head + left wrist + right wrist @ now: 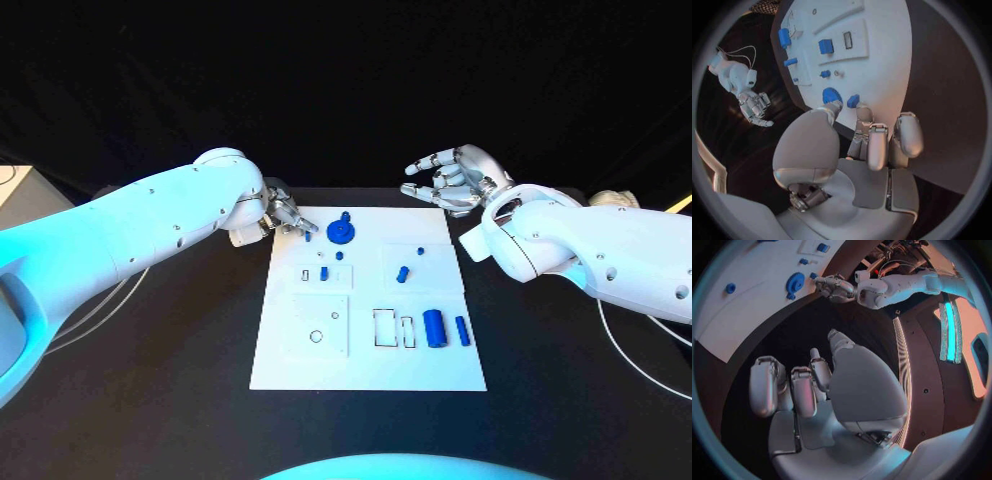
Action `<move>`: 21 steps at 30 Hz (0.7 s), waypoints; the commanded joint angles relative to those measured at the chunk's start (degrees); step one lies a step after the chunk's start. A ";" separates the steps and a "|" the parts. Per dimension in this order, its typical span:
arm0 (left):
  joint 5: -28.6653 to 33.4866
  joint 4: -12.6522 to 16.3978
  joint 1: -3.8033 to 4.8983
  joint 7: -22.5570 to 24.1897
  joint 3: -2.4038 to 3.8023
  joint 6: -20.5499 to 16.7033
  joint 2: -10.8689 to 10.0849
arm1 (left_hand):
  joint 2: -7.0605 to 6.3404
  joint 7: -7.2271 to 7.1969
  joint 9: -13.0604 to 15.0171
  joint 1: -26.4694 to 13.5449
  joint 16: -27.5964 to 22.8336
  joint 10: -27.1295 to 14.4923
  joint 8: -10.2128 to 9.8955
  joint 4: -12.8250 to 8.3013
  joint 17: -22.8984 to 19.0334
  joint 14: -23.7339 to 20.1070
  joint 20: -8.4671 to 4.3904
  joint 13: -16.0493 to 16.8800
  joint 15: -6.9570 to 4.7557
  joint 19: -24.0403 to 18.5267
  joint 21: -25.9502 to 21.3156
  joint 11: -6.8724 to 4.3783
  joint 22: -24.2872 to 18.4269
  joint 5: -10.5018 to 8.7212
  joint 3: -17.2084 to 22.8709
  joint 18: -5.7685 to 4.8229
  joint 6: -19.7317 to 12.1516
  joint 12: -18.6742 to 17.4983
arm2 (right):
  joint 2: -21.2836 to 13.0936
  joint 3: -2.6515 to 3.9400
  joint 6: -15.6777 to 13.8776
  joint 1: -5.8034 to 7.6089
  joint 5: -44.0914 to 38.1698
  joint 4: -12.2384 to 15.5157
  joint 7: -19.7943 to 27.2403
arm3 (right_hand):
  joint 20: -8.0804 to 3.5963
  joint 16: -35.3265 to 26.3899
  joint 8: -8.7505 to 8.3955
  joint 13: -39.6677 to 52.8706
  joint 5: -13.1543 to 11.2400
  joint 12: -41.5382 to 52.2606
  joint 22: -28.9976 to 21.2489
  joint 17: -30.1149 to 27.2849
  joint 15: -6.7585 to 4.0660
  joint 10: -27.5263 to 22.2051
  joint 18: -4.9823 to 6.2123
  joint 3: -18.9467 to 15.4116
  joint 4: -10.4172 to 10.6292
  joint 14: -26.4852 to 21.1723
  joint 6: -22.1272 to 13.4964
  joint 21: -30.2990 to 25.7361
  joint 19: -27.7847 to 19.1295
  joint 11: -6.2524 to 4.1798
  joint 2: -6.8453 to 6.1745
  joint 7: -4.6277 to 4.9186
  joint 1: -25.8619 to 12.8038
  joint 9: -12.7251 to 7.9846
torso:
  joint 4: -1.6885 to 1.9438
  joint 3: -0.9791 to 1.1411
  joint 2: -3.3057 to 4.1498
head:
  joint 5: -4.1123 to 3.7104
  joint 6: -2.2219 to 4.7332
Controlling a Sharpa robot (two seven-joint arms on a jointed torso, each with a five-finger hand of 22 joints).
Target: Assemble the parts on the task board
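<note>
Now | left hand (283, 218) fingertips down at task board (368, 375) corner, grip unclear | right hand (457, 178) raised, fingers apart, empty

Task board (368, 370) mid-table (144, 400); parts (434, 328) on it.

Your left arm (130, 225) comes in from the left edge of the frame, and its hand (281, 216) sits left of the middle, fingers pointing down. Your right arm (606, 250) comes in from the right edge. Its hand (459, 178) is lifted up right of the middle, fingers curled loosely and holding nothing.
</note>
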 commanded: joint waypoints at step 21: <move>1.54 -1.84 -0.12 0.29 -0.18 1.62 1.11 | 2.21 -0.38 -0.69 2.90 0.45 0.51 -0.32 0.00 9.93 3.96 0.10 0.24 -0.24 0.39 0.26 -0.68 0.44 -0.17 1.05 0.24 1.04 0.42 | 0.07 0.02 0.44 -0.02 -0.22 0.10 0.69 | 0.06 -0.27 0.46 0.94 0.20 -0.04 5.02 7.18 -0.45 -0.06 0.94 0.61 -0.15 3.69 -0.02 -0.20 -0.27 -0.10 -0.20 0.00 -0.49 -0.07 | 0.01 -0.04 0.03 | -0.07 -0.15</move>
